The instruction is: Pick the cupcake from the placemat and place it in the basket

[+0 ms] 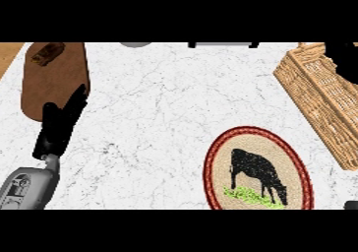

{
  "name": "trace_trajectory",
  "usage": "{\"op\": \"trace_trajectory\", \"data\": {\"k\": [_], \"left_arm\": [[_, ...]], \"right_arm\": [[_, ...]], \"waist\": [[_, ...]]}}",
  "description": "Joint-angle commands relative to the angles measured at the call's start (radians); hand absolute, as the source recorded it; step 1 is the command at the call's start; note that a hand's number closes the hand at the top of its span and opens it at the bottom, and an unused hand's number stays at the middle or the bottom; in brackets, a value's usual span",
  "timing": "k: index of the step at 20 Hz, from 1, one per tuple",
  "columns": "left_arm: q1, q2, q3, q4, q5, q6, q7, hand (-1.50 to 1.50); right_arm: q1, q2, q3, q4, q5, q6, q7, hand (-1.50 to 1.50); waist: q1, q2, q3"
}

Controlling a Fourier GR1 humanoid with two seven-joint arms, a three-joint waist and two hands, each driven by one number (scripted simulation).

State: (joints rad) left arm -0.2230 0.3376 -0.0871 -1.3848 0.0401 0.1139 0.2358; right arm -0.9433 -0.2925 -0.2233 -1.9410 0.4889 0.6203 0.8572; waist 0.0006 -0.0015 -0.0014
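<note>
The round placemat [223, 170], beige with a red rim and a black cow picture, lies at the lower right with nothing standing on it. No cupcake shows anywhere in the view. The wicker basket [320, 101] sits along the right edge. My right hand [349, 63] is a black shape at the upper right, over the basket's far end; what it holds, if anything, is hidden. My left hand [61, 125] rests open at the left, fingers straight and pointing up, its tips over the edge of a brown board.
A brown wooden cutting board [55, 81] lies at the upper left with a small dark brown item [47, 53] on its far end. Grey objects [222, 44] peek in at the top edge. White marble counter [160, 113] spans the middle.
</note>
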Motion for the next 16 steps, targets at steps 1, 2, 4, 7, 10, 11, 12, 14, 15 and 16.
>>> {"op": "trace_trajectory", "data": {"k": [1, 2, 4, 7, 10, 11, 12, 14, 15, 16], "left_arm": [[-0.032, -0.025, -0.006, 0.006, -0.005, 0.011, 0.013, 0.00], [-0.002, -0.019, -0.019, -0.010, -0.027, 0.017, 0.000, 0.00], [-0.013, 0.009, 0.013, 0.003, 0.000, -0.016, 0.004, 0.00], [0.015, -0.041, -0.021, -0.035, -0.039, 0.031, -0.004, 0.00], [0.004, -0.002, 0.026, 0.004, -0.003, -0.025, -0.021, 0.00], [0.005, -0.026, 0.011, -0.021, -0.019, 0.001, 0.012, 0.00], [-0.008, -0.027, 0.021, 0.000, -0.010, -0.018, -0.007, 0.00], [0.000, -0.027, 0.024, 0.046, -0.018, -0.037, -0.067, 0.00], [0.003, 0.010, 0.034, -0.030, -0.009, -0.053, 0.035, 0.00], [-0.050, -0.053, 0.021, 0.091, -0.021, -0.027, -0.050, 0.00]], "right_arm": [[-0.031, -0.169, 0.013, 0.126, 0.085, 0.088, -0.021, 1.50], [-0.059, -0.209, 0.019, 0.164, 0.093, 0.116, -0.021, 1.50], [-0.002, -0.273, 0.005, 0.231, 0.113, 0.119, -0.118, 1.50], [0.020, -0.353, -0.036, 0.356, 0.134, 0.081, -0.243, 1.50], [0.119, -0.402, -0.013, 0.400, 0.202, 0.015, -0.363, 1.50], [0.089, -0.442, -0.050, 0.440, 0.189, 0.022, -0.382, 1.50], [0.069, -0.443, -0.037, 0.497, 0.209, -0.016, -0.419, 1.50], [0.032, -0.478, -0.040, 0.616, 0.218, -0.051, -0.507, 1.50], [0.112, -0.445, -0.029, 0.579, 0.236, -0.094, -0.520, 1.50], [0.117, -0.503, -0.067, 0.663, 0.213, -0.106, -0.643, 1.50]], "waist": [[0.000, 0.006, 0.000], [0.008, 0.004, 0.000], [0.008, 0.008, 0.001], [0.011, 0.007, 0.002], [0.010, 0.008, 0.002], [0.008, 0.005, 0.002], [0.010, 0.006, 0.001], [0.014, 0.007, 0.001], [0.011, 0.004, 0.002], [0.005, 0.011, 0.002]]}}
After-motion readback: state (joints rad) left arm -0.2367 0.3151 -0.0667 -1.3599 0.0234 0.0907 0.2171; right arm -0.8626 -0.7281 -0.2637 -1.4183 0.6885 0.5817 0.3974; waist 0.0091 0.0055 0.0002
